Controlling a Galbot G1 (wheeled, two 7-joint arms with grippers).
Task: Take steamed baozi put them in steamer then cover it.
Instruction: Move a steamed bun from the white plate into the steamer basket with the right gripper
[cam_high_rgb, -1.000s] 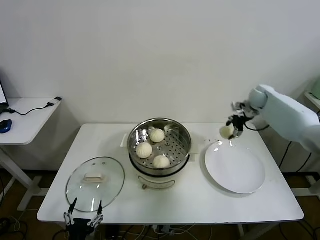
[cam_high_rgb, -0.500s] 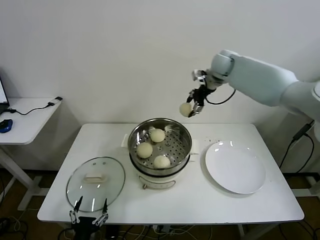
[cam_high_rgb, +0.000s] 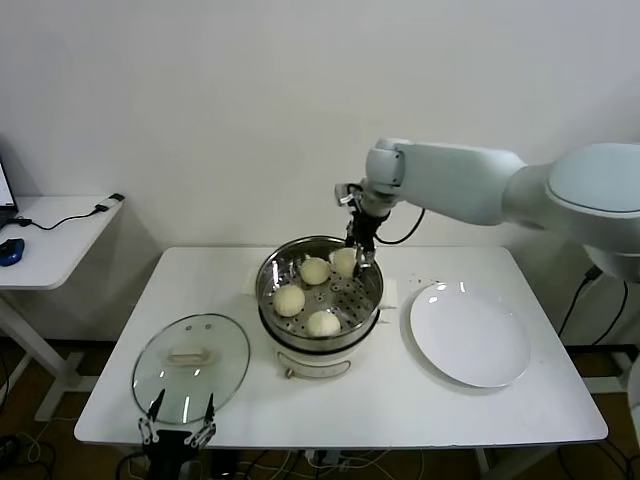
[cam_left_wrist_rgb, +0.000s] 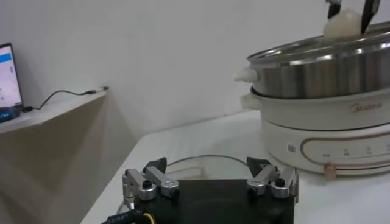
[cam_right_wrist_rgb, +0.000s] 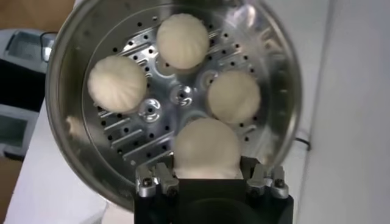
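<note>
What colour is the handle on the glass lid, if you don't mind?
Cream-white; the cover's handle shows best in the head view.

- Head cam: high up, looks fwd and down over the whole table; steamer mid-frame, wall behind.
- Left wrist cam: low, near table level by the front edge, faces across to the steamer side-on; own gripper close in front.
- Right wrist cam: close, looks straight down into the steamer, past its gripper.
- All three views share the steamer.
</note>
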